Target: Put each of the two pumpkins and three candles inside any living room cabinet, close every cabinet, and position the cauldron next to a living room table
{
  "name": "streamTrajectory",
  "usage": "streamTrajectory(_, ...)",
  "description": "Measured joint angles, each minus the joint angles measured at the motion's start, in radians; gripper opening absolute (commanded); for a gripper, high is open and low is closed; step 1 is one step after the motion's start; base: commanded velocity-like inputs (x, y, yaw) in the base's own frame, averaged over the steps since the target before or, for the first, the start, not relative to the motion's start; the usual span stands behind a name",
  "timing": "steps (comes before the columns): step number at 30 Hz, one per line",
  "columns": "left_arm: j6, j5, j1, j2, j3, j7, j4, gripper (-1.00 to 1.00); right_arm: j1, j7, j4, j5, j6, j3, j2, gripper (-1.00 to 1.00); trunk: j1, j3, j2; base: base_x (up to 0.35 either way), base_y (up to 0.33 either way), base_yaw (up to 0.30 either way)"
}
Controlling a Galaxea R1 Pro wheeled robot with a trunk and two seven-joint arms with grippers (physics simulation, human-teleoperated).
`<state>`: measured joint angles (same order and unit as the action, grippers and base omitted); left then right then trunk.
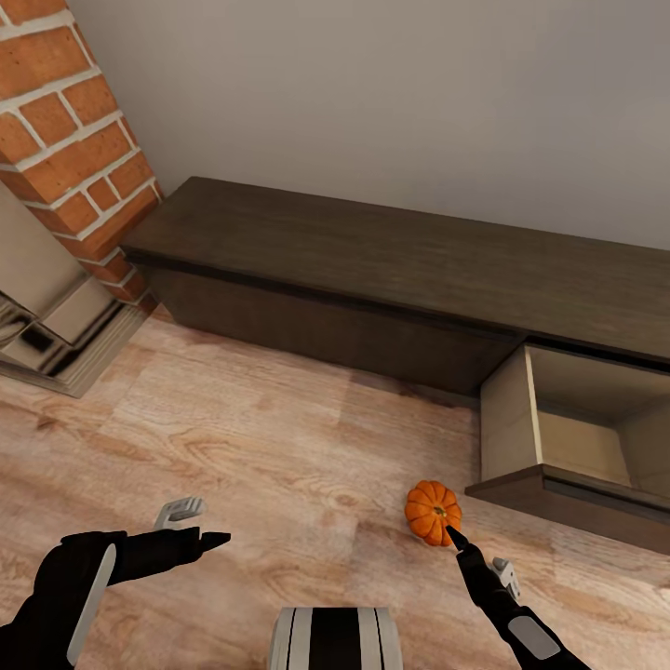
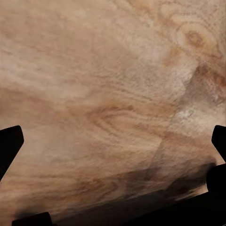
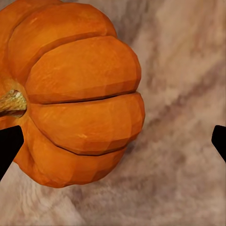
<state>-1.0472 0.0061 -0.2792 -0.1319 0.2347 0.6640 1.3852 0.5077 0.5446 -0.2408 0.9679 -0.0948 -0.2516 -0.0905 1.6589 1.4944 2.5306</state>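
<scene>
One small orange ribbed pumpkin sits on the pale wood-grain plank floor, just in front of the long low dark brown wooden cabinet that runs along the plain grey wall. At the cabinet's right end a drawer with a pale wood interior stands pulled out, near the pumpkin. A red brick column rises at the left, with a shiny metal-looking piece at its foot. The right gripper hovers at the pumpkin's near side, its black fingers spread wide, one tip close against the pumpkin's skin. The left gripper hangs open over bare floor. No writing or labels can be read anywhere.
</scene>
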Motion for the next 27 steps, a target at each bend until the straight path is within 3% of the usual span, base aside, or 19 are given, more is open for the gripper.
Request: streamTrajectory(27, 0.000, 0.000, 0.000, 0.000, -0.001, 0.000, 0.000, 1.00, 0.000, 0.000, 0.000, 0.000, 0.001, 0.000, 0.002, 1.00, 0.000, 0.004, 0.000, 0.020, 0.014, 0.000)
